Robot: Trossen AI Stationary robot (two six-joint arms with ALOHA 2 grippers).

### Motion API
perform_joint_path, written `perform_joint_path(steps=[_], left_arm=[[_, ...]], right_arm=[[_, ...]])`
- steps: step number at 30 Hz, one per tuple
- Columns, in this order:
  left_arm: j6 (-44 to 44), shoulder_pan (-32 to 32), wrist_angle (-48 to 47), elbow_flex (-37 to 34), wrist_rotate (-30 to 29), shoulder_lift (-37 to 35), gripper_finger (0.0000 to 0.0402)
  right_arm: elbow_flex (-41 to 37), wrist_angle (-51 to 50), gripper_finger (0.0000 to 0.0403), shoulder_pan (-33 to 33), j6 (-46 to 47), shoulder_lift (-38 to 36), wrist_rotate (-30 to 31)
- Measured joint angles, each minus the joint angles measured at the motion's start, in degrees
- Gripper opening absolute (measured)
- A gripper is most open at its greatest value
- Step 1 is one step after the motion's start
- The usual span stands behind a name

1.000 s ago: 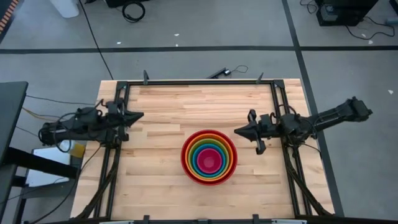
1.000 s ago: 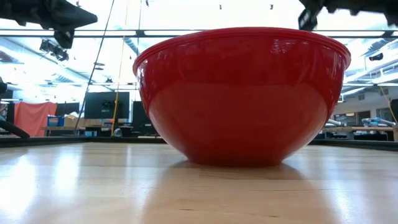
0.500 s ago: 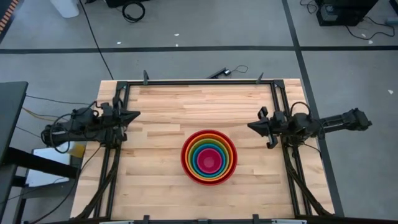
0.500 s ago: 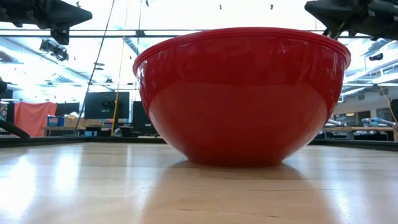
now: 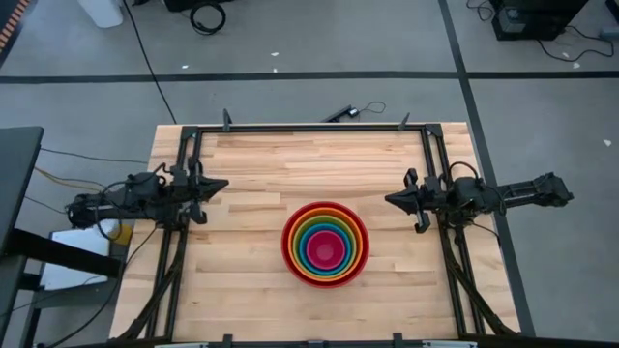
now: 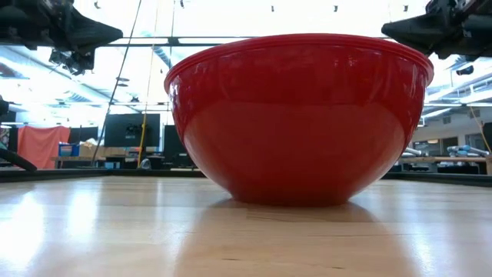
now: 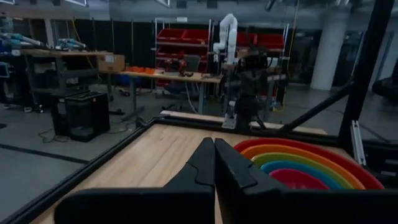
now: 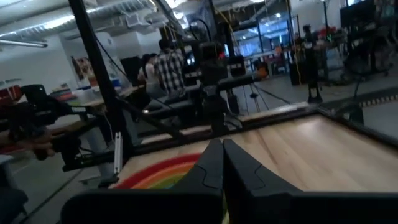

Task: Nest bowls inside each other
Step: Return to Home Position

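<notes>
The bowls (image 5: pixel 325 244), nested red outermost to pink innermost, sit on the tabletop (image 5: pixel 261 155) between our tools, well off the tip of the closed left tool (image 5: pixel 221 184) and nearer the likewise closed right tool (image 5: pixel 390 200), touching neither, so we judge both arms free to go home.

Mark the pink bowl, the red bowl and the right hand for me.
pink bowl (image 5: pixel 326 250), high view, on its inner bottom.
red bowl (image 6: pixel 300 131), low view, on its outer wall.
right hand (image 5: pixel 389 200), high view, at the tips of its shut fingers.
</notes>
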Motion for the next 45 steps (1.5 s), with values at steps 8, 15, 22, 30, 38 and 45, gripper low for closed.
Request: perform_joint_path(steps=[8, 15, 22, 30, 38, 45], left_arm=[[-3.1, 0.0, 9.9, -6.1, 0.0, 0.0, 0.0002], [-4.6, 1.8, 11.4, -7.6, -2.5, 0.0, 0.0002], [-5.9, 1.1, 13.1, -7.6, -1.8, 0.1, 0.0002], [-6.7, -1.6, 11.1, -7.6, 2.4, 0.2, 0.0002], [-8.1, -1.3, 14.3, -14.3, 2.4, 0.2, 0.0002], [-13.8, -1.4, 16.6, -14.2, 1.3, 2.4, 0.0002]], right_arm=[[-6.5, 8.2, 0.0007, -1.5, 2.0, -0.5, 0.2], [-6.6, 8.2, 0.0007, -3.4, 0.5, -2.3, -0.9], [-6.6, 4.1, 0.0011, -6.1, 0.5, -2.5, 1.1], [-6.6, 1.0, 0.0016, -6.3, 2.9, -2.5, -6.9], [-6.6, 1.3, 0.0018, -6.3, 3.0, -2.5, -9.2], [-6.6, 0.9, 0.002, -6.3, 3.0, -2.1, -9.3]])
